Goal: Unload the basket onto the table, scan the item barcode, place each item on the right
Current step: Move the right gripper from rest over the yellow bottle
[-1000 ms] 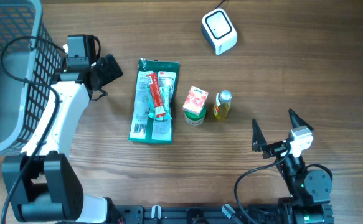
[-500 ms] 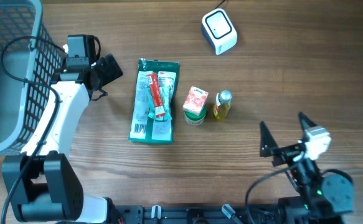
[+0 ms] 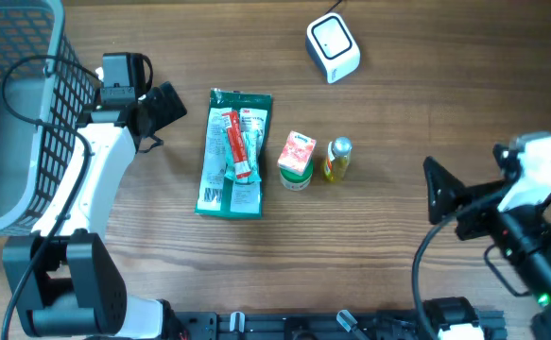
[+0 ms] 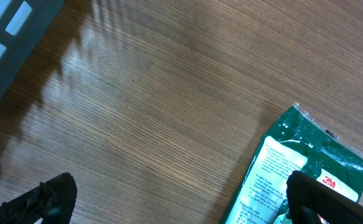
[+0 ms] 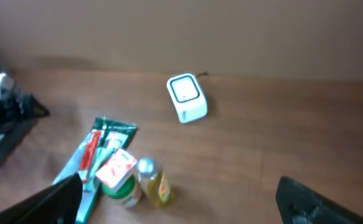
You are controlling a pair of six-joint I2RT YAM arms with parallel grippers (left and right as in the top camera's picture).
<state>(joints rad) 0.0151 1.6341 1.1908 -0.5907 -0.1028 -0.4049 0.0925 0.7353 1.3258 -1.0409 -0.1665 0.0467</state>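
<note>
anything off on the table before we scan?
Nothing spilled or damaged. One oddity: a red tube lies on top of the green packet, covering part of its face. The scanner stands clear of the items.

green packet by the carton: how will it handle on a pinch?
The green packet lies flat, film crinkled and glossy: probably floppy and slippery. It looks thin, so likely light; edges hug the table, probably hard for fingers to get under.

The green packet [image 4: 306, 146] carries a red "3M" mark; its other print is too small to read.
</note>
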